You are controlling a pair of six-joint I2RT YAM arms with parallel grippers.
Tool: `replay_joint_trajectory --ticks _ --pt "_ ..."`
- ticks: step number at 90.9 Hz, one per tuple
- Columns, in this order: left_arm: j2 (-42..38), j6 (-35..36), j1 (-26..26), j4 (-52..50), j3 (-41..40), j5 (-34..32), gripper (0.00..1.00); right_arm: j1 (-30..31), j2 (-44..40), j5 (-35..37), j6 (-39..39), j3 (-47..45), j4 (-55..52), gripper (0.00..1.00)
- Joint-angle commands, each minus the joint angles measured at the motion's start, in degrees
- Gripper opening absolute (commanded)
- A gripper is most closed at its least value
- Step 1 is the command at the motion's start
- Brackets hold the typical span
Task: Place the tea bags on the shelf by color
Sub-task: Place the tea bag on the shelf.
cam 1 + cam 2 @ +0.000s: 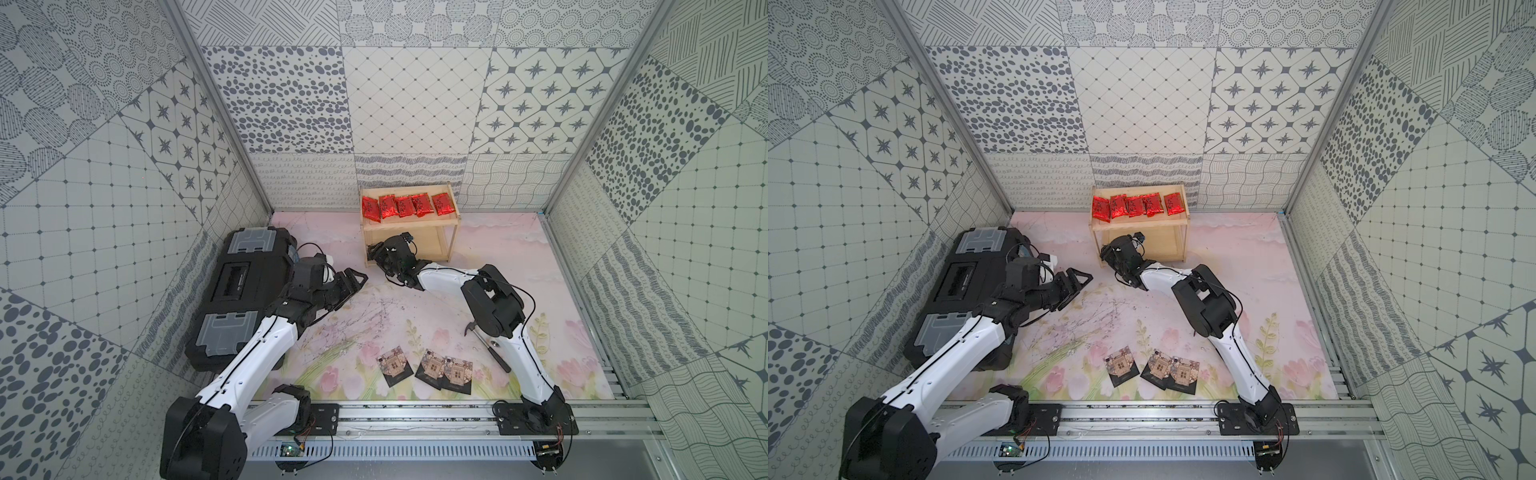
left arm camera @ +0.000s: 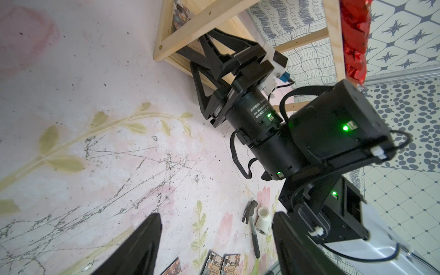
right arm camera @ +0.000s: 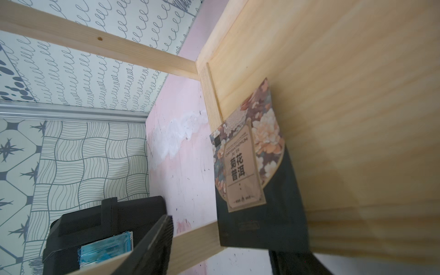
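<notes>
Five shiny red foil packets [image 1: 405,206] on pale wooden shelf [image 1: 409,225], top tier: done. One dark square sachet [image 3: 245,166] on lower tier, left front corner; right gripper [image 1: 374,250] released. Left gripper [image 1: 358,279] spread, empty. Three sachets [image 1: 432,368] wait at table [image 1: 374,316] front edge.

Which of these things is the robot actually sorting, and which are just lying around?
Job: red tea bags, dark sachets on the mat, one dark sachet on the lower tier, wooden shelf.
Lying about: black toolbox, hammer, white fitting.
</notes>
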Motion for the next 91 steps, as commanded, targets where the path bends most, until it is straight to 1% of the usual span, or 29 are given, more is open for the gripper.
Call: replay_joint_trajectory --ticks 1,17,57,82,91 --pt "-0.5 1.8 0.0 1.1 0.4 0.5 0.78 0.0 1.8 -2.1 -1.5 2.2 -10.8 0.68" --pt "-0.9 1.7 0.0 1.3 0.2 0.5 0.78 -0.5 0.1 -2.5 -1.4 1.9 -14.1 0.69" --pt "-1.8 1.6 0.0 1.3 0.0 0.0 0.78 -1.2 -2.1 -6.9 0.2 0.5 -14.0 0.72" --pt "-1.7 1.5 0.1 1.4 -0.1 -0.2 0.78 -1.2 -5.6 -8.8 -3.1 -3.3 -11.7 0.73" --pt "-1.5 1.4 0.1 1.2 -0.2 -0.1 0.78 -1.2 -8.0 -11.1 -7.3 -5.1 -11.2 0.73"
